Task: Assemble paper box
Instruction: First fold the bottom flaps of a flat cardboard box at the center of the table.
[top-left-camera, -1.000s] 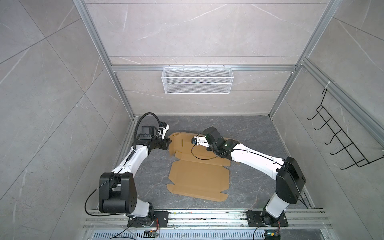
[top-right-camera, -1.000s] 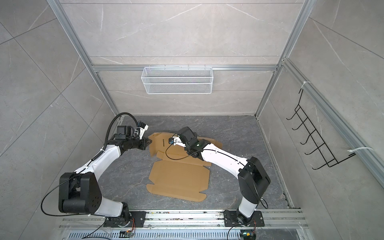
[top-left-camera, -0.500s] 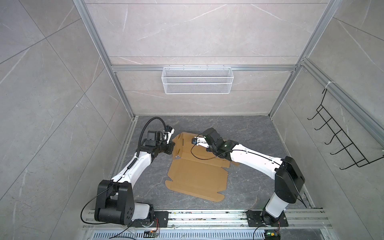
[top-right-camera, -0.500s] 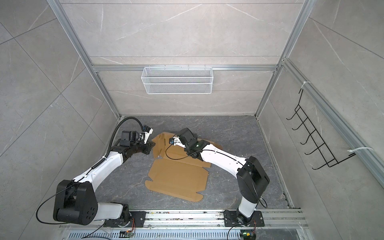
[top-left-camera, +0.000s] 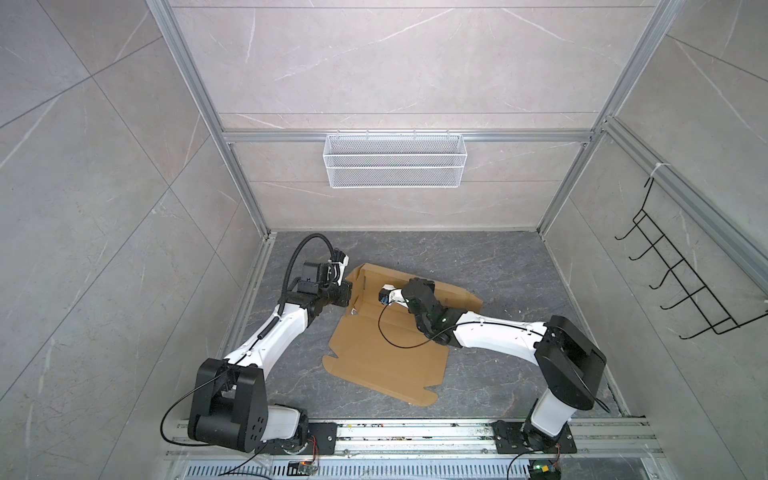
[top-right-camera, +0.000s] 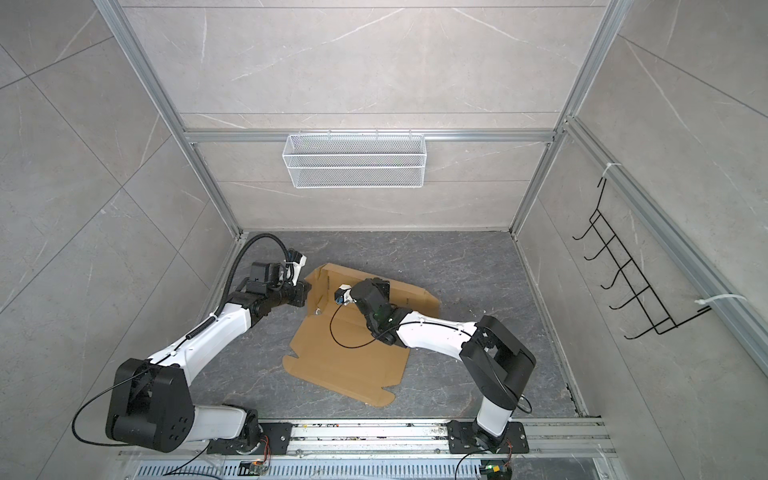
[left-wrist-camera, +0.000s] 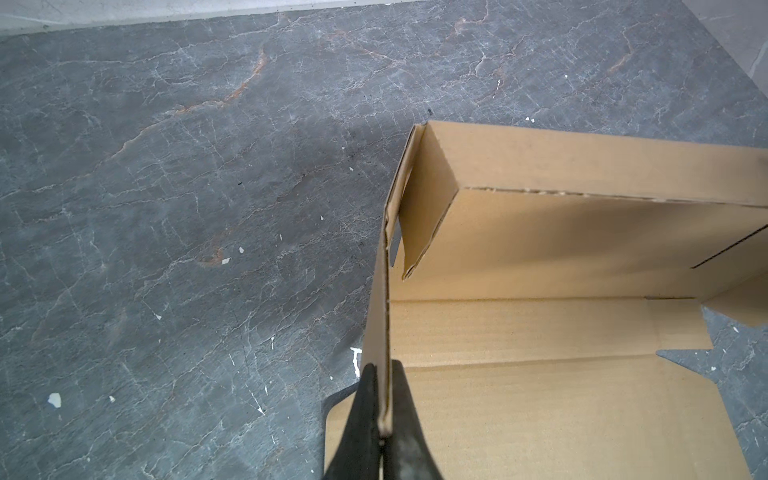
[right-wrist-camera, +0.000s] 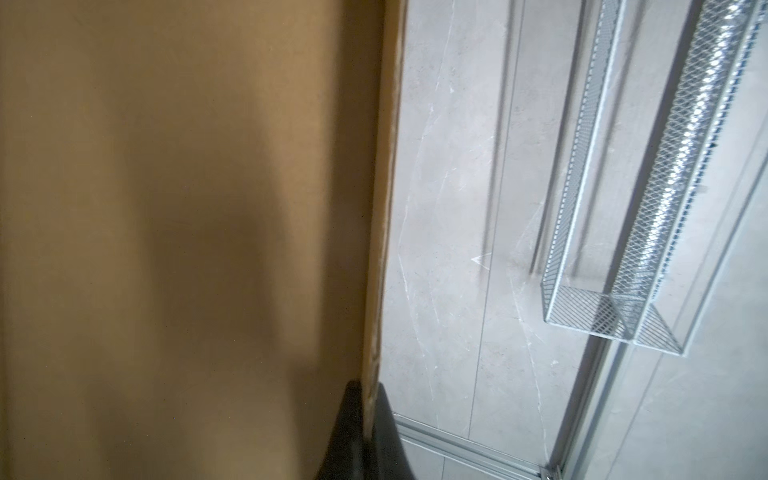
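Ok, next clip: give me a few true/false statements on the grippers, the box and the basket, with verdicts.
1. The left gripper is shut on a raised flap of the box. True.
2. The right gripper hangs open, clear of the box. False: it is shut on a cardboard edge.
3. The box is fully folded and closed. False: its near part lies flat and open on the floor, and only the far walls stand up.
4. The basket hangs on the back wall, well above the box. True.
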